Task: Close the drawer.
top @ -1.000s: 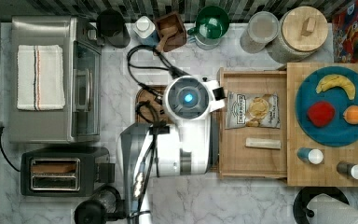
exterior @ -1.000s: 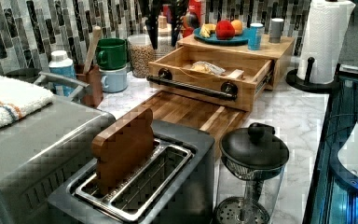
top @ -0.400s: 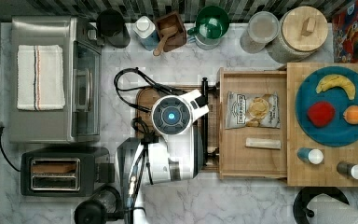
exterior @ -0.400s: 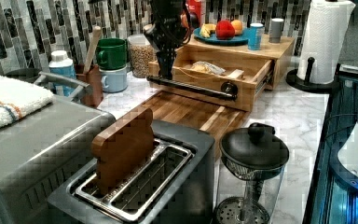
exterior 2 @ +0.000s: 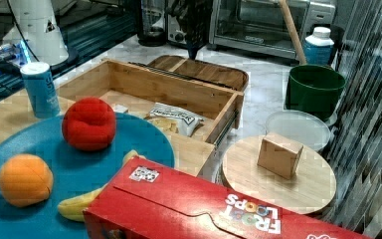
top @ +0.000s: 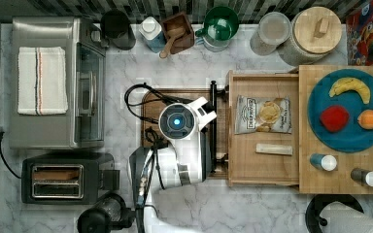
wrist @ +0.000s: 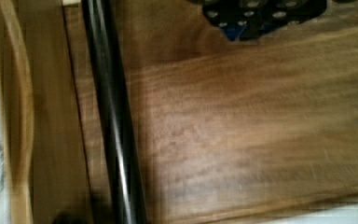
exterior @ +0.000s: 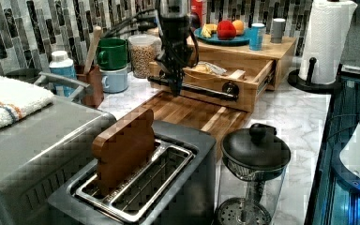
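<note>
Clearly the drawer [top: 264, 167] stands pulled out from under the wooden top [top: 345, 187], toward the top view's left, its black handle [top: 213, 126] running along the front edge over the dark tray [top: 153, 99] on the marble table [top: 252, 208]. Inside lie a chip bag [top: 263, 114] and a pale stick [top: 273, 149]. The fingers [exterior: 176, 88] hang just in front of the handle in the left view, pointing down above the tray; whether they are wide or narrow I cannot tell. On the top sits a blue plate [top: 320, 131] with fruit. A toaster [top: 60, 180] and oven [top: 53, 82] stand close together at the top view's left.
</note>
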`<state>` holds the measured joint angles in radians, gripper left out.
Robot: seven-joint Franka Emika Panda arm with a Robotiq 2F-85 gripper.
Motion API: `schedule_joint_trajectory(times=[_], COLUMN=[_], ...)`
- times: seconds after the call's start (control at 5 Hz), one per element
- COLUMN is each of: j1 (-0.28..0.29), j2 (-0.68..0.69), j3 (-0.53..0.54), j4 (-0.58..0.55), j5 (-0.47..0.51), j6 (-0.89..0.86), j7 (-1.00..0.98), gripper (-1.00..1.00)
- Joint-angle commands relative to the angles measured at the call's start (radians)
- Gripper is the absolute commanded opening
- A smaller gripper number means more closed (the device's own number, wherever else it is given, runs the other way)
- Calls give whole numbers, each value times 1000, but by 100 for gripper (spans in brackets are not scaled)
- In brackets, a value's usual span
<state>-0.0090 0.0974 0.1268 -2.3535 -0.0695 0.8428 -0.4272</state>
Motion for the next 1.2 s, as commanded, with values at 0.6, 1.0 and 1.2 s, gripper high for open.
schedule_joint_trajectory(times=[0.6,1.0,1.2], j1=[-123,-137,-182], j2=[-15,17,42], j3=[-104,-198,-204], j4=[-34,42,87], j5=[-183,-157,-152], j6=[100,99,79], j7=[-355,-502,-579], gripper=[-100,-100,-100])
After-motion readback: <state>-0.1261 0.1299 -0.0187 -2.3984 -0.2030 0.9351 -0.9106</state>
